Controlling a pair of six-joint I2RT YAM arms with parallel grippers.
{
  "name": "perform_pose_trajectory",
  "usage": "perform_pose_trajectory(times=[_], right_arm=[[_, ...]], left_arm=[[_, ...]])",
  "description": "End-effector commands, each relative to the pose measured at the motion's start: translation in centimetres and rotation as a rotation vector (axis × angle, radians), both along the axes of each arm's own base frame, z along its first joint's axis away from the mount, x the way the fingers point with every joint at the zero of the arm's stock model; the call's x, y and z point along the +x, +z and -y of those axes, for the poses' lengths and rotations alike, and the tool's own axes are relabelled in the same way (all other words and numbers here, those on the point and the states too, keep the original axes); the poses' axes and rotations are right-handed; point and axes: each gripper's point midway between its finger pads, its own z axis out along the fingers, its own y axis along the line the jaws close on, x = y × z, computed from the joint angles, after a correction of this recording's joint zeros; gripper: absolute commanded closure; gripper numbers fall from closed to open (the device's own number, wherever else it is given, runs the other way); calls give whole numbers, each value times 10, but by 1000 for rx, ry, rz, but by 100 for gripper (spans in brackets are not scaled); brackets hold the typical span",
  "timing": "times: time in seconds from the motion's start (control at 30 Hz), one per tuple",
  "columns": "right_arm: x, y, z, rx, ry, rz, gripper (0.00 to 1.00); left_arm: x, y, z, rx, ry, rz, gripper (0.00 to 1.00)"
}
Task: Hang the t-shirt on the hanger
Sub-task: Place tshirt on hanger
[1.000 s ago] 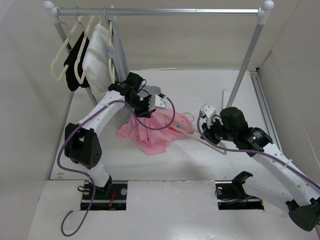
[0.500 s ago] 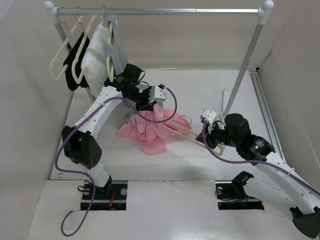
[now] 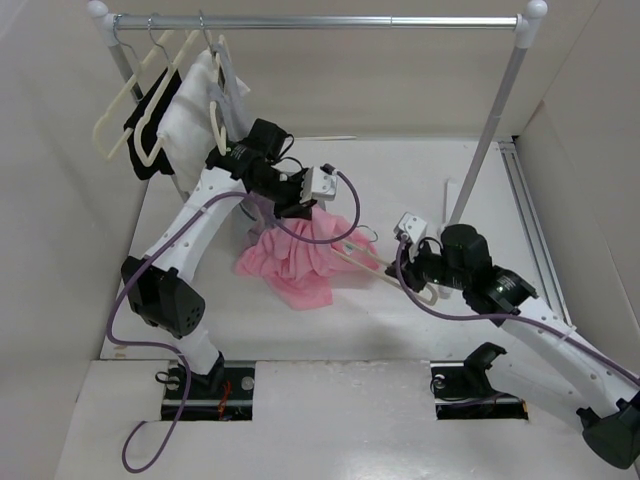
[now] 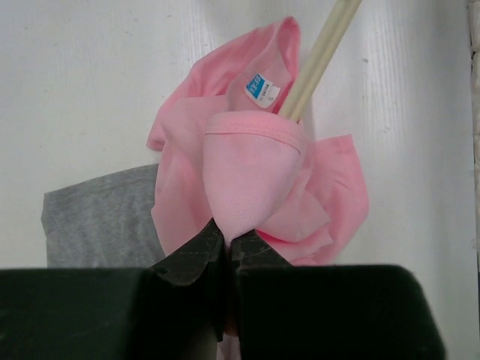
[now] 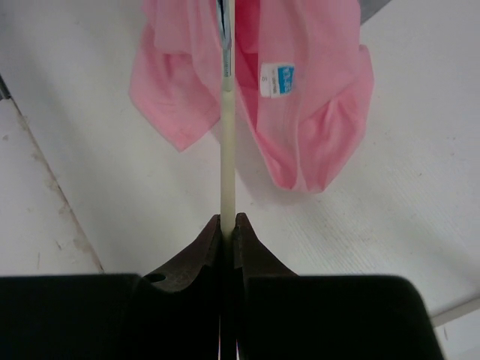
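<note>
From above, the light pink cotton t-shirt (image 3: 300, 258) sits bunched on the white table (image 3: 400, 180) between the arms, with the thin cream plastic hanger (image 3: 362, 263) running into it. The left wrist view adds detail: the left gripper (image 4: 227, 238) pinches a fold below the collar. There the hanger enters the neck beside the blue label (image 4: 262, 88), and a grey garment (image 4: 97, 217) shows at the shirt's edge. The right gripper (image 5: 228, 225) is clamped on the hanger's arm.
</note>
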Motion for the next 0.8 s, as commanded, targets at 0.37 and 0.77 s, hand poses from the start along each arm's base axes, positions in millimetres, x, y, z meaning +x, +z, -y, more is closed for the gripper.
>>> perform_pose_trajectory(times=[0.37, 0.77], right_arm=[[36, 26, -29, 82, 21, 158, 100], [29, 30, -35, 129, 68, 170, 100]], left_arm=[[-14, 5, 8, -25, -48, 11, 92], [-28, -43, 15, 113, -102, 91, 49]])
